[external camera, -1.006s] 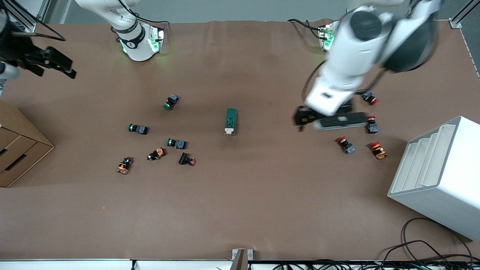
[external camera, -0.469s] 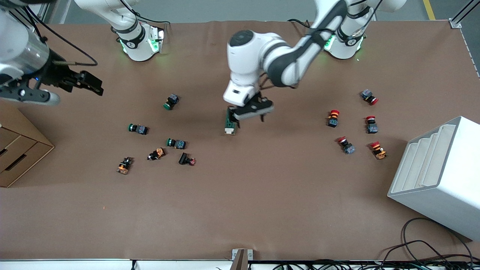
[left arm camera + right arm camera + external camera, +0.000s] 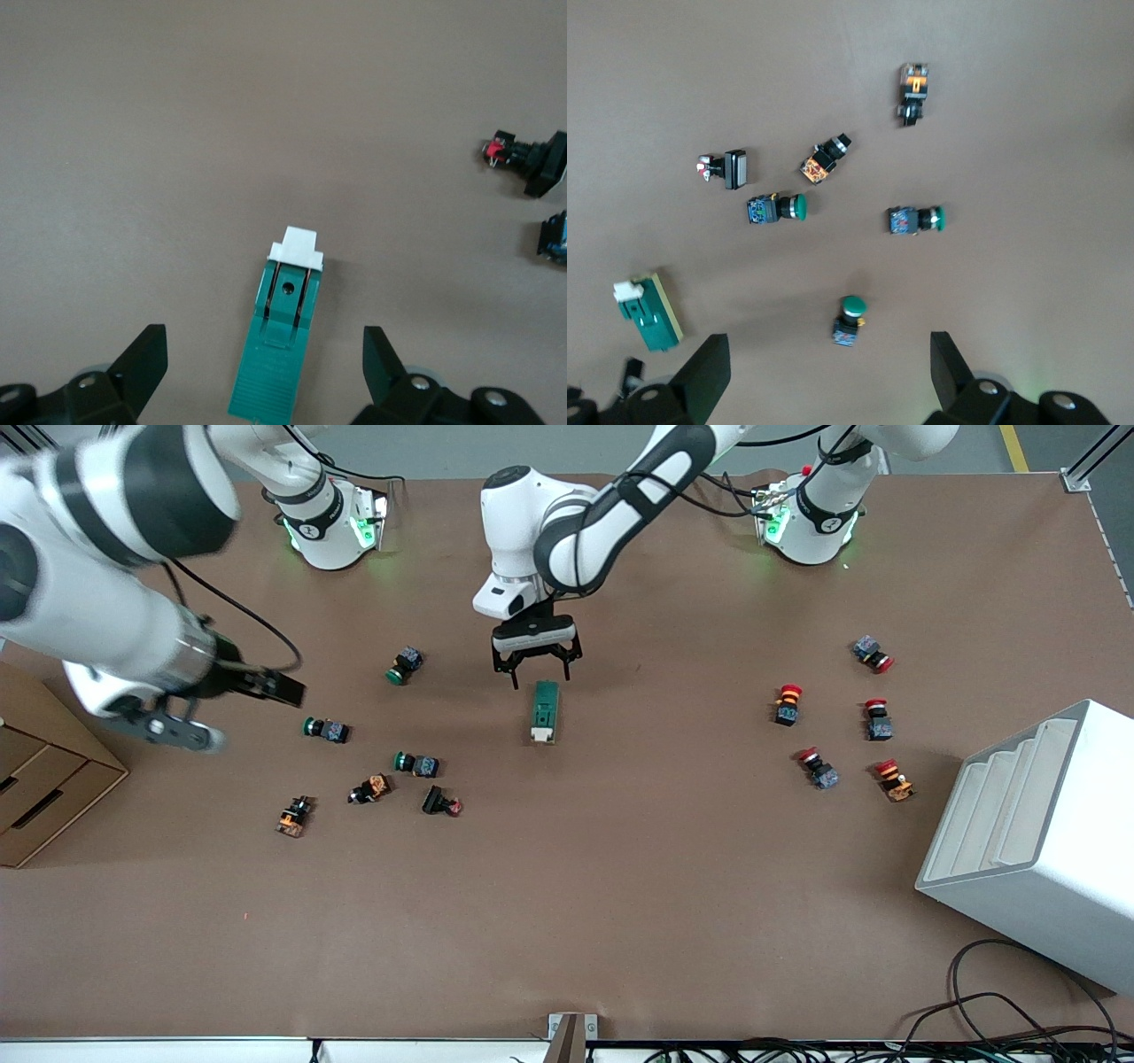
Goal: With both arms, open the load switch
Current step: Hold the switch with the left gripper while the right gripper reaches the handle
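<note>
Left gripper (image 3: 537, 674) first: its two black fingers (image 3: 146, 357) are spread wide and empty, one to each side of the green end of the load switch (image 3: 544, 711), not touching it. In the left wrist view the load switch (image 3: 279, 341) lies flat on the brown table (image 3: 620, 868) between those fingers, its white sliding piece (image 3: 296, 247) pointing away from the gripper. From the front camera that white piece (image 3: 542, 734) is the end nearer the camera, and the left gripper sits over the end nearer the robot bases. The left arm (image 3: 602, 505) reaches in from its green-lit base to the middle of the table. Over to the right gripper (image 3: 266, 687): fingers (image 3: 709, 367) parted, nothing between them, up over the table toward the right arm's end, above the cluster of small push buttons. A green-capped push button (image 3: 324, 729) lies just beside it in the front view. The right wrist view looks down on that cluster, with the load switch (image 3: 648, 310) off at the edge. Red-capped push buttons (image 3: 787, 702) lie scattered toward the left arm's end of the table, well apart from the switch. A white tiered bin (image 3: 1036, 841) stands at that end, and a cardboard box (image 3: 35, 771) at the right arm's end.
</note>
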Available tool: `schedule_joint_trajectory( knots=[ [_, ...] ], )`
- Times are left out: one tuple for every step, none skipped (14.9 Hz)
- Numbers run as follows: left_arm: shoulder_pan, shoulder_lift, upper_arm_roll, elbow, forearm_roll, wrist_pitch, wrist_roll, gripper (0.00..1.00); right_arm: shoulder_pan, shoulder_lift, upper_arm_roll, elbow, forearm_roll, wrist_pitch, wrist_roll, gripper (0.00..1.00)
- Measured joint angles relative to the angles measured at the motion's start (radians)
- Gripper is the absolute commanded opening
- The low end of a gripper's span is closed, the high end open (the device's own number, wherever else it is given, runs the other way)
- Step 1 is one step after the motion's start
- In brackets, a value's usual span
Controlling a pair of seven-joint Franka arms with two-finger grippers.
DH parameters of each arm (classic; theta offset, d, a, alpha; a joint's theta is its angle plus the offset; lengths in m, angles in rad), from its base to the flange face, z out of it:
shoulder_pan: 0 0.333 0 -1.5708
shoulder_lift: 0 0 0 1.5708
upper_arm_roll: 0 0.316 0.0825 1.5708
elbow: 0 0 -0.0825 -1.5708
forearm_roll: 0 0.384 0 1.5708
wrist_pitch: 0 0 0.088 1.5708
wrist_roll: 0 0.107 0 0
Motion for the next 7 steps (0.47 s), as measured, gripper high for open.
schedule_joint_trajectory(
  knots=[
    [-0.009,0.011,0.000,-0.015,0.050,0.000,-0.033,0.97,0.021,0.025,0.000,0.000,0.000,0.011,0.070,1.00],
    [-0.018,0.024,0.000,-0.033,0.103,0.000,-0.072,0.97,0.041,0.047,0.000,0.001,0.001,0.024,0.152,1.00],
    [-0.028,0.040,0.000,-0.048,0.154,0.000,-0.121,0.97,0.063,0.067,0.001,0.001,0.001,0.036,0.245,1.00],
    [-0.038,0.058,0.000,-0.058,0.204,0.000,-0.177,0.97,0.087,0.086,0.001,0.001,0.001,0.048,0.330,1.00],
    [-0.049,0.076,0.000,-0.065,0.251,0.000,-0.230,0.97,0.113,0.104,0.002,0.001,0.001,0.066,0.402,1.00],
    [-0.059,0.091,0.000,-0.070,0.291,0.000,-0.261,0.97,0.139,0.122,0.002,0.002,0.001,0.083,0.464,1.00],
    [-0.069,0.102,0.000,-0.076,0.324,0.001,-0.274,0.97,0.164,0.140,0.002,0.002,0.002,0.097,0.523,1.00]
  ],
)
